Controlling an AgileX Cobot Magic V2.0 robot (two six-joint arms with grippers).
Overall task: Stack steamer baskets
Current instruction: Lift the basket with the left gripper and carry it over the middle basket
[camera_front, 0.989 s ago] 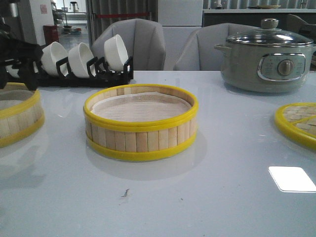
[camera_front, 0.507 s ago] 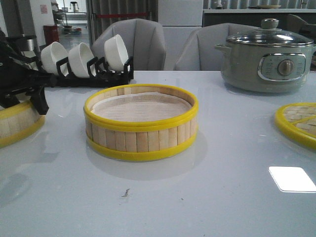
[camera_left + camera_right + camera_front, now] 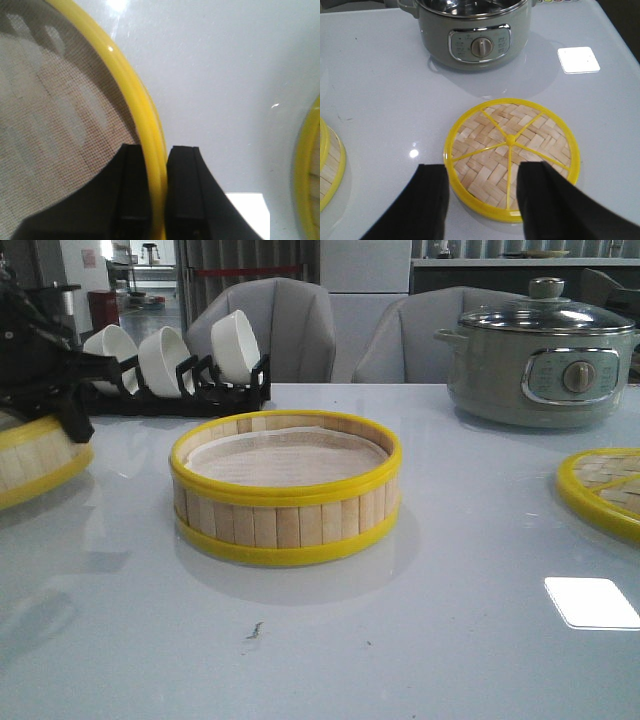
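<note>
Steamer basket point(image 3: 30, 462), cut off at frame's edge left of the centre basket point(image 3: 285, 490), rim pinched by left gripper point(image 3: 159, 187); right gripper point(image 3: 482, 200) spread above the lid point(image 3: 511, 155).

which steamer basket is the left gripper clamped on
The steamer basket at the table's left edge: the left gripper pinches its yellow rim. The centre basket stands untouched.

No readable text, labels or numbers

Left basket point(image 3: 35, 462): cut by front view's edge, left arm point(image 3: 40, 360) hides part of its rim. Lid point(image 3: 605, 490), far side of center basket point(image 3: 285, 490) from it: likewise cut off. Right gripper point(image 3: 482, 200) fingertips out of frame.
</note>
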